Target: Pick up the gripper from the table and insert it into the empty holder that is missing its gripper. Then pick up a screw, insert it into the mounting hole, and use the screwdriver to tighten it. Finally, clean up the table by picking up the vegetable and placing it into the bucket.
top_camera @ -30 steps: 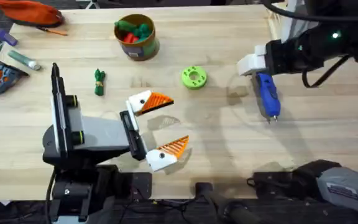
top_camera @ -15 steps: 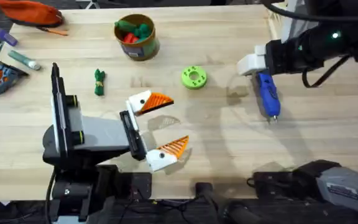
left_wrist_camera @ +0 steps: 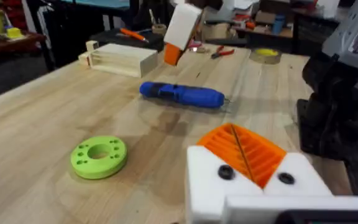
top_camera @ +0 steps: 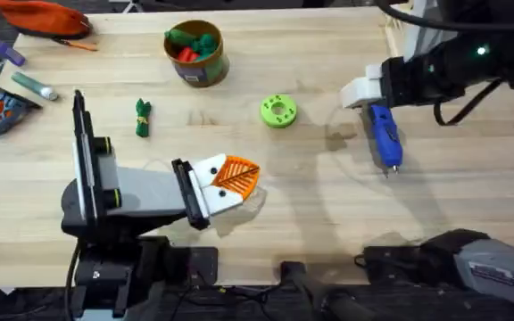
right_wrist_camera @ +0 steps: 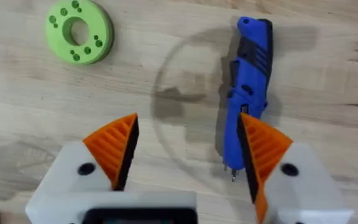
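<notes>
My left gripper [top_camera: 237, 176] rests low over the table's front middle, shut, its two orange ribbed pads pressed together with nothing between them [left_wrist_camera: 246, 151]. The blue screwdriver [top_camera: 384, 135] lies flat on the table at the right [left_wrist_camera: 182, 95]. My right gripper [top_camera: 364, 90] hovers open above it, and one orange pad overlaps the screwdriver [right_wrist_camera: 247, 81] near its metal tip. The dark green vegetable [top_camera: 143, 117] lies left of centre. The tan bucket [top_camera: 211, 64] stands at the back and holds red and green toy pieces. The loose gripper, the empty holder and the screw are out of view.
A lime-green disc [top_camera: 278, 111] with small holes lies between the bucket and the screwdriver. An orange pouch [top_camera: 43, 16], a marker [top_camera: 34, 85] and small tools sit along the far left edge. A wooden block [left_wrist_camera: 120, 59] stands at the table's right end.
The left gripper's fingers have come together from wide open to shut. The right arm and the screwdriver have not moved.
</notes>
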Robot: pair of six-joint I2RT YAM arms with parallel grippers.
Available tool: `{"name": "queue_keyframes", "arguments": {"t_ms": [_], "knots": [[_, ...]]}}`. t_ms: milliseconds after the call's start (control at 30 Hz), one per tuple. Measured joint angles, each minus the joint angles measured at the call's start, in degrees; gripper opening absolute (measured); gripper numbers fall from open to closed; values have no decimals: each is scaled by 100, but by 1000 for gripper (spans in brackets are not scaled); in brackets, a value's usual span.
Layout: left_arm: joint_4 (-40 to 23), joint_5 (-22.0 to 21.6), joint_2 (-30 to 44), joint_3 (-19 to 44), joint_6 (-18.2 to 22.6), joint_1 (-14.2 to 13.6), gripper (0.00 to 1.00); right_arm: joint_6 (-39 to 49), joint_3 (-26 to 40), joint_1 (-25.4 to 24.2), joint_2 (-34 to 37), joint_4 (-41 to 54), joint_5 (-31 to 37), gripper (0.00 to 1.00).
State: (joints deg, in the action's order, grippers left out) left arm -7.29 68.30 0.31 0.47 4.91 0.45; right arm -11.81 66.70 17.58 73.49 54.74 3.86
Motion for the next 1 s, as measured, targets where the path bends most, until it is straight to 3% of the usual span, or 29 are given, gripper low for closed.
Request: {"name": "queue_keyframes", "arguments": {"t_ms": [433,733,1000], "knots": [[0,2,1,0,1,0,8,0,0,0,-2,14,51,894],[0,2,1,0,0,0,8,2,21,-5,3,407,852,968],[0,2,1,0,1,0,8,-20,304,-458,169,672,1041,987]]}}
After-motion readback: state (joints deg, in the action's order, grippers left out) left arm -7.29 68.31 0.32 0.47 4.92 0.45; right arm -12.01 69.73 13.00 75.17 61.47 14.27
